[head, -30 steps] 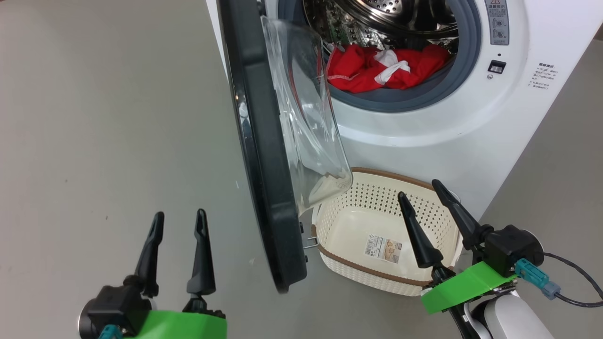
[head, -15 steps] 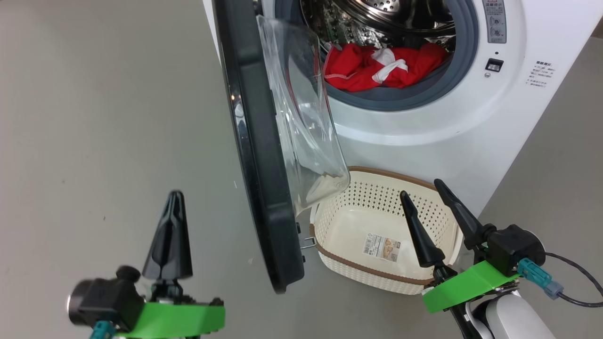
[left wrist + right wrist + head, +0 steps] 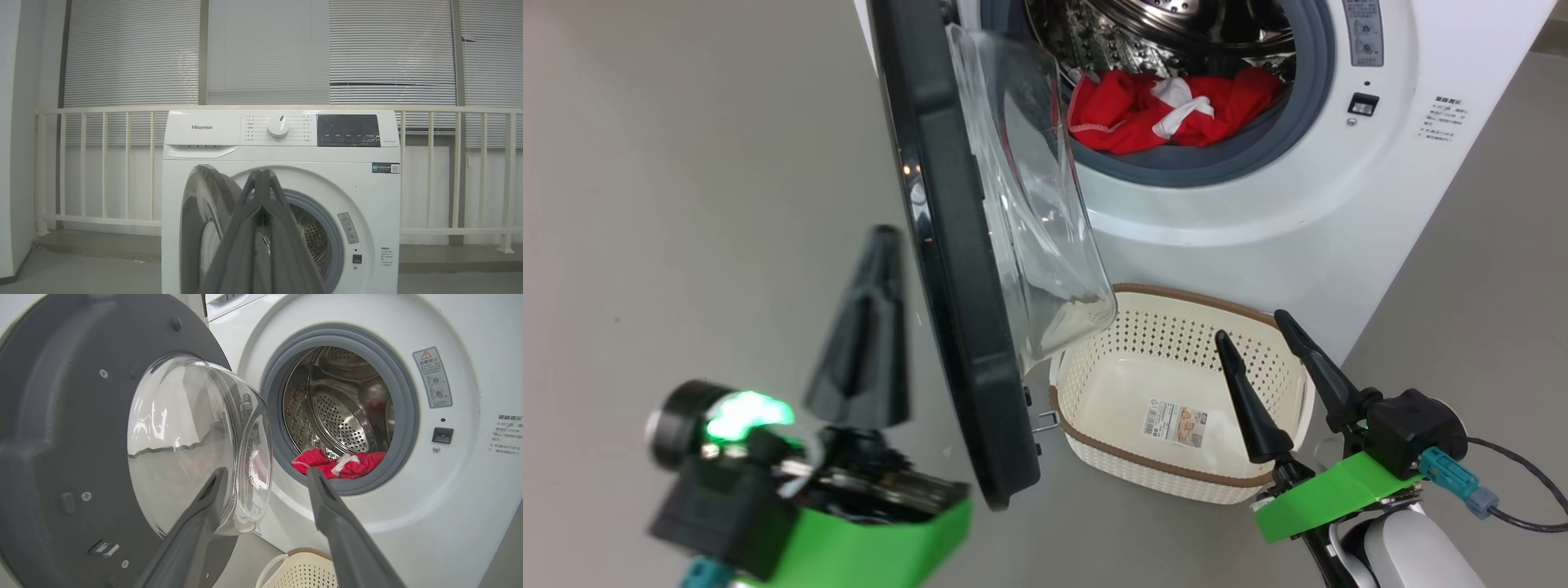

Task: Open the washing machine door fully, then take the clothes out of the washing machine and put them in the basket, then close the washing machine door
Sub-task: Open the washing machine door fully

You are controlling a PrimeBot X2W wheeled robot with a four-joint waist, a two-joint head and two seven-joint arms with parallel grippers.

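Grey floor point(image 3: 686, 163) runs out to the left of the white washing machine point(image 3: 1258, 237), which in the left wrist view stands in front of a pale railing point(image 3: 102, 163) and shuttered blinds point(image 3: 265, 53). The washing machine door point(image 3: 947, 286) is swung out on its left hinge and seen almost edge-on from the head, with its glossy black rim facing left and its clear glass bowl point(image 3: 1029, 212) bulging right towards the opening. The bowl's lower edge shows over the left rear corner of the basket point(image 3: 1176, 296). The basket sits on the floor right up against the front of the machine, below the opening, with no clothes in it. The left gripper point(image 3: 880, 245) is clenched on nothing, fingers pressed into one dark wedge. It sits close beside the door's outer face, though I cannot tell whether it touches. The right gripper point(image 3: 1250, 325) has its fingers spread and empty, held over the basket's right end and pointing at the machine. Red clothes point(image 3: 1143, 114) with a white strip lie at the bottom of the steel drum point(image 3: 343, 416), just behind the grey gasket point(image 3: 1176, 167). A small sticker point(image 3: 1180, 423) lies on the basket's bottom.
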